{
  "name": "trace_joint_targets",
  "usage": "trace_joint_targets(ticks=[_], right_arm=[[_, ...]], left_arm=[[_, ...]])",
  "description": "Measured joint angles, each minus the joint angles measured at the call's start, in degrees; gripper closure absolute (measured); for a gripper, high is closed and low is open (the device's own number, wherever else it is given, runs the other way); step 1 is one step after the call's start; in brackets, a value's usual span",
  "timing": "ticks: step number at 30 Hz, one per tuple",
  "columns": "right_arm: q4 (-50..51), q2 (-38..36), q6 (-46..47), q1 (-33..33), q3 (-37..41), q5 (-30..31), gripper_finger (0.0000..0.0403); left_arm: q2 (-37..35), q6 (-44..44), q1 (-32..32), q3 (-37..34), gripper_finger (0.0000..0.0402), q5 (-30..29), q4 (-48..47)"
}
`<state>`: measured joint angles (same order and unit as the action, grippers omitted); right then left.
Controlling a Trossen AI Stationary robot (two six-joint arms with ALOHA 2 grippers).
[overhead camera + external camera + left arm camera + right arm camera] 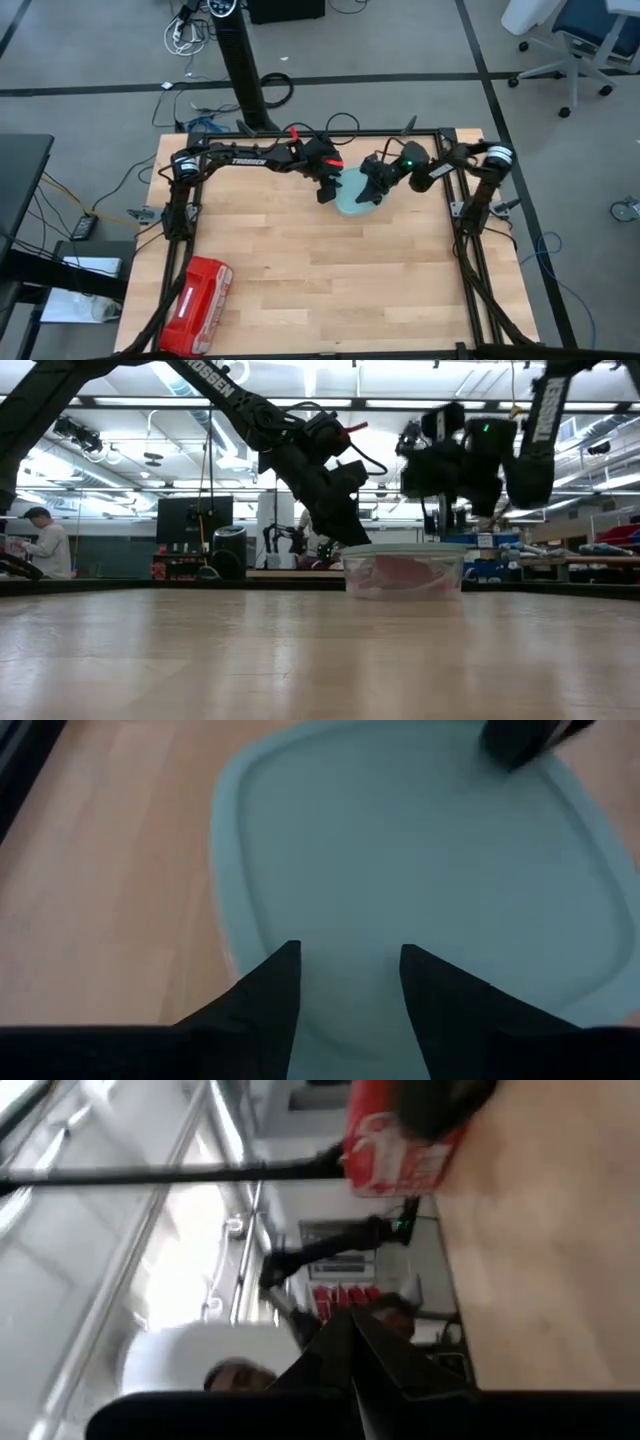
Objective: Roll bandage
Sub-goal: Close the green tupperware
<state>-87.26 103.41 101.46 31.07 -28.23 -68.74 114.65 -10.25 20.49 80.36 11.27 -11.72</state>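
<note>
Pink-red bandage inside lidded container

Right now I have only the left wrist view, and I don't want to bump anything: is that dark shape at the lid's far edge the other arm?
Observer: Yes. From above, the right gripper hangs over the right side of the lid, facing the left gripper.
Operator: Is it open?
Observer: No. The right wrist view shows its fingers shut, with nothing between them.
Operator: What is under the lid?
Observer: The low view shows a clear tub with what looks like the bandage inside, a bunch of pink-red fabric.
</note>
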Motion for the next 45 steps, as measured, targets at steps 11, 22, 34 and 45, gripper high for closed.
trace_joint_targets(ticks=[11,22,34,45], right_arm=[[13.6,-10.9,-7.1,2.3,2.1,1.6,0.0395],[-0.1,-5.8,-2.0,2.9,4.3,-0.1,0.0395],[-1.8,-20.4,1.2,3.1,3.7,1.8,0.0395],[-2.1,-20.4,3.1,0.1,1.8,4.2,0.0396]], left_arm=[[0.0,0.0,0.1,0.0,0.0225,-0.2,-0.5],[0.0,0.0,0.1,0.0,0.0225,-1.3,-0.6],[0.0,0.0,0.1,0.0,0.0225,-1.1,-0.7],[0.0,0.1,0.1,0.0,0.0225,-1.2,-0.3]])
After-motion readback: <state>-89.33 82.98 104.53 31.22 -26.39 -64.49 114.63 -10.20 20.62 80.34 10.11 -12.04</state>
